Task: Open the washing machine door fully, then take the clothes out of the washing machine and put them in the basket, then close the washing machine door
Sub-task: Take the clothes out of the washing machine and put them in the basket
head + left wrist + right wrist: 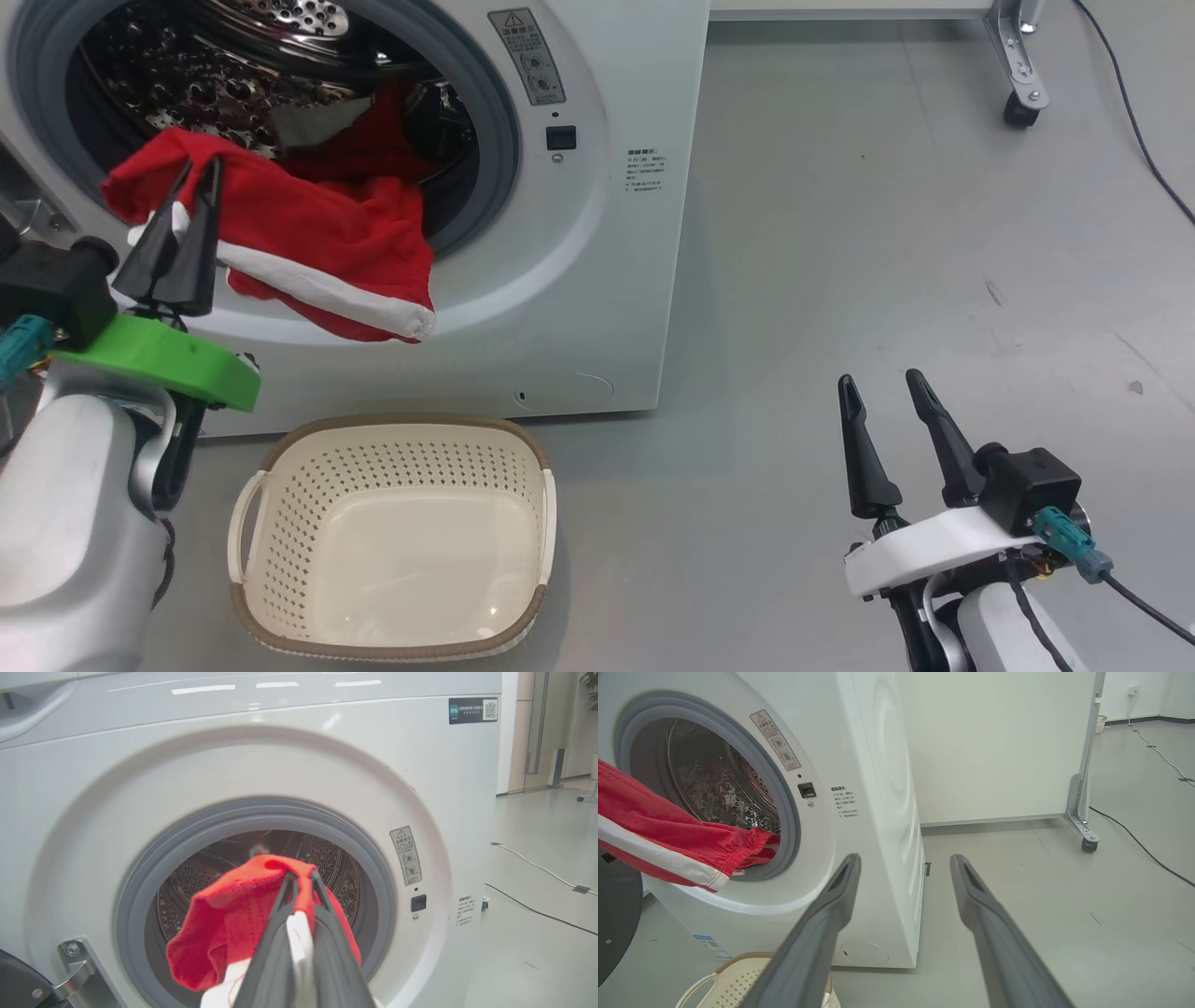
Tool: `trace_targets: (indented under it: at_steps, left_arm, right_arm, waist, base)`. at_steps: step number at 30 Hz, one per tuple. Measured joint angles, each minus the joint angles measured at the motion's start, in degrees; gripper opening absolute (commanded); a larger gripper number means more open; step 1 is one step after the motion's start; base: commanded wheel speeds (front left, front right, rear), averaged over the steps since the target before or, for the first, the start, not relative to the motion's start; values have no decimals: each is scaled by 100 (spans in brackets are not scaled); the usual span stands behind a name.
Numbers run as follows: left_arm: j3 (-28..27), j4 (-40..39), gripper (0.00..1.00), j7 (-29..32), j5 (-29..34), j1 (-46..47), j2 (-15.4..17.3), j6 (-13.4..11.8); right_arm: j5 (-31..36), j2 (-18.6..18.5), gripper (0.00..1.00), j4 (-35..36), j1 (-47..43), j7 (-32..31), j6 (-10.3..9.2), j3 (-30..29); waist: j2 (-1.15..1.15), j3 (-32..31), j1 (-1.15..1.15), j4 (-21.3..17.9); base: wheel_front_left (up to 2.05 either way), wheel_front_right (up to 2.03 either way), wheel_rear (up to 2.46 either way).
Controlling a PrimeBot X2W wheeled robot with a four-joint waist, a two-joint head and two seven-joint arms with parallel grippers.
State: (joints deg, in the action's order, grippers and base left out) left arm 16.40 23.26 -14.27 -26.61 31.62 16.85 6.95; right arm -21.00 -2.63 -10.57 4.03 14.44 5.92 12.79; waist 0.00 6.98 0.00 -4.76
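Nearest, the cream perforated plastic basket [401, 422] is set on the grey floor [840, 233] just in front of the washing machine [607, 280], presumably so a garment can be dropped straight in. To its right, the right gripper [880, 378] is held idle, jaws spread wide. Farther left, the soft red, white-trimmed clothes [317, 224] are pinched in the left gripper [201, 168] and draped over the grey rubber gasket [499, 140], the rest lying in the perforated steel drum [187, 84].

Grey floor [840, 233], white wheeled panel [994, 742], black cable [1133, 119]
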Motion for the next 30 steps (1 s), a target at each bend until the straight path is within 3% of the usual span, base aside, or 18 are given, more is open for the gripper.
trace_targets:
  at_steps: [11,30]
  left_arm:
    - [-238,-955,0,-20,15,-239,13,-68]
    - [383,-448,0,1010,-121,-1575,78,-65]
  right_arm:
    - [26,1,100,0,-107,0,9,15]
    - [152,1,100,121,-89,0,56,146]
  waist:
    - [0,-47,0,63]
    - [0,450,0,-19]
  base:
    - [0,0,0]
    - [0,0,0]
